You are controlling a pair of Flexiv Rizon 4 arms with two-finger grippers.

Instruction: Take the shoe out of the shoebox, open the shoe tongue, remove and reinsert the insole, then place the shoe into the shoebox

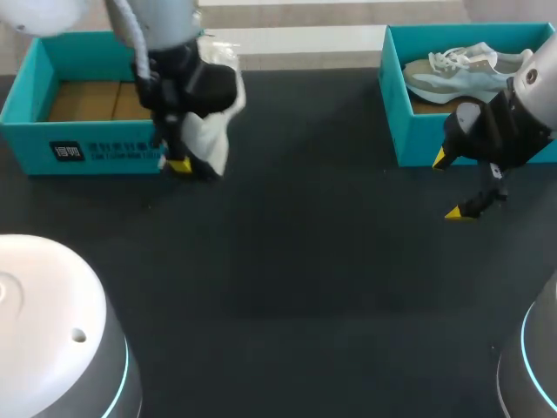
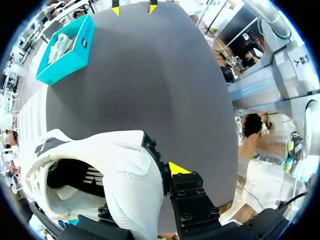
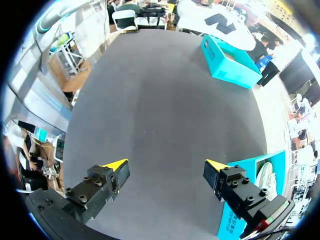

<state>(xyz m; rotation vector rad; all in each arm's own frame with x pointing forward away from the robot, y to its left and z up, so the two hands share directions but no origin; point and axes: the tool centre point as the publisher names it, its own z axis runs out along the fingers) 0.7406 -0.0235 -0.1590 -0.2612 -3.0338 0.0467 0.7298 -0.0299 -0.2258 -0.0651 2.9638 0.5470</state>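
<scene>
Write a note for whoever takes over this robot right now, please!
Left gripper: shut on the white shoe, held up in front of the empty left shoebox.
Right gripper: open, holding nothing, in front of the right shoebox, which has a grey shoe inside.
Done: white shoe is out of the box.
Left: open the tongue, take the insole out and put it back, return the shoe to the box.

The head camera looked down from above and behind onto the table (image 1: 287, 261). The left wrist camera sat tight against a white shoe (image 2: 125, 170), the right one high over the tabletop; all three caught the right-hand shoebox (image 1: 413, 135).
</scene>
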